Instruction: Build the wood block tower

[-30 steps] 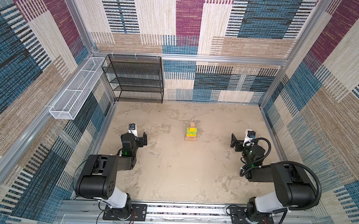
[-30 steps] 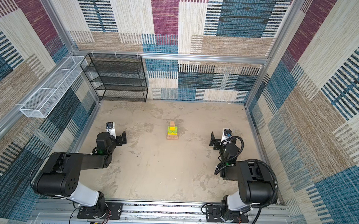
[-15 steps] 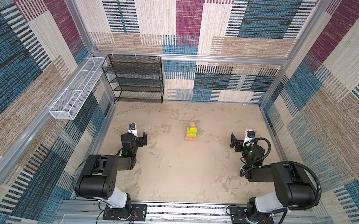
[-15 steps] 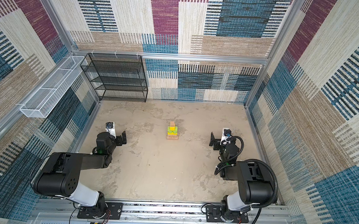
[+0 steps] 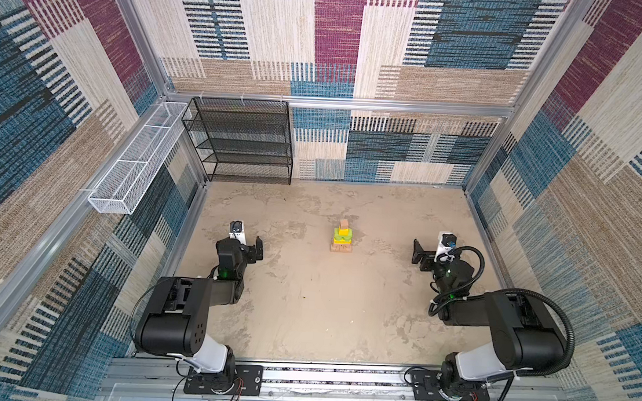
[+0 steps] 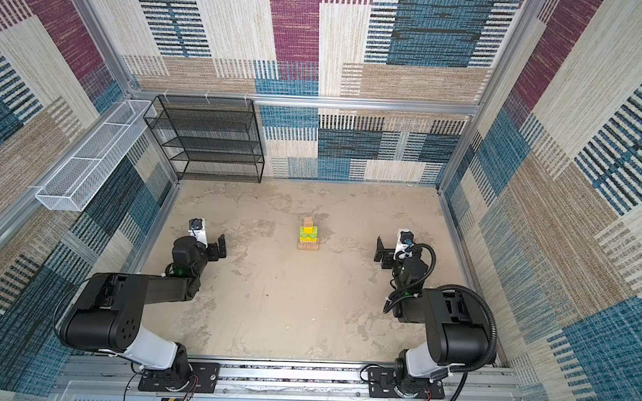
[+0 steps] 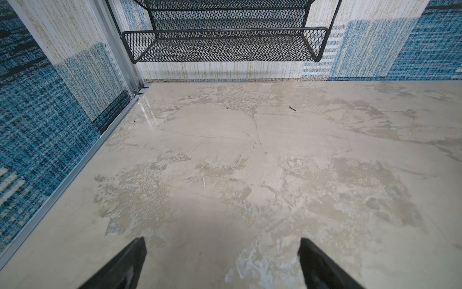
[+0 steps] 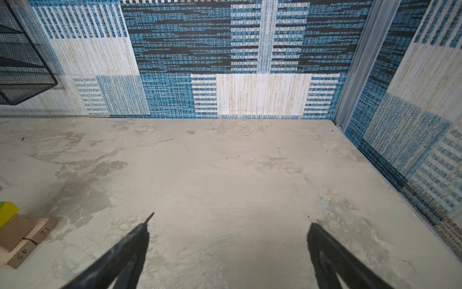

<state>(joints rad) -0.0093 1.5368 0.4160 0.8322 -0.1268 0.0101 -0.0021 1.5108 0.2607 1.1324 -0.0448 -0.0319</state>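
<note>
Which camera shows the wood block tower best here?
Both top views: the whole wood block tower shows there, tan cube on top, though small. The right wrist view catches only its tan base bars and a yellow corner; the left wrist view shows none.

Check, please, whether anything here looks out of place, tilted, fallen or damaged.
Nothing stands out. The wood block tower stands upright near the middle of the table, with the tan cube on top. The left tool and right tool are open, empty and well apart from it.
</note>
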